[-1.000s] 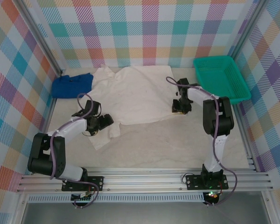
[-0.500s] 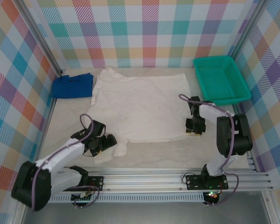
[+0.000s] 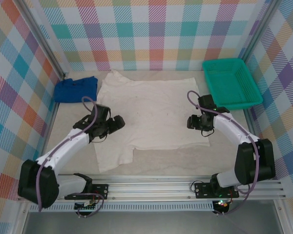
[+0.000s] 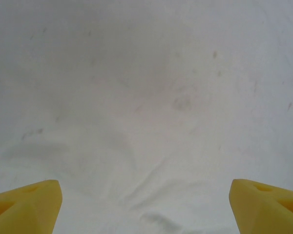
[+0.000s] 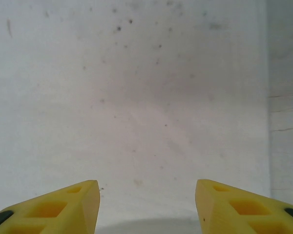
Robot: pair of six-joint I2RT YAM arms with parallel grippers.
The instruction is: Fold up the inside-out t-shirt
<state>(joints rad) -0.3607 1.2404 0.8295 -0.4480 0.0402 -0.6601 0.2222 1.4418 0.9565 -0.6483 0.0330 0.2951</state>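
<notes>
the t-shirt (image 3: 151,109) is spread out flat on the table (image 3: 185,158), toward the back, with the blue cloth (image 3: 75,89) just beside it on the left and the green basket (image 3: 232,83) just beside it on the right. one flap is left sticking out toward the near edge on the left side.

a second ago it was still bunched and narrower, and its right edge was being worked by the right gripper (image 3: 191,122). half a second ago it had been dragged out wide, with both grippers parked down at its near corners. since then they've been moved back up over the cloth. the left gripper (image 3: 118,122) is now hung over the left part and the right one over the right edge.

in the wrist views both sets of yellow fingers are spread apart with only flat white fabric seen below them, so nothing is being pinched. a few small wrinkles can be seen under the left one.
</notes>
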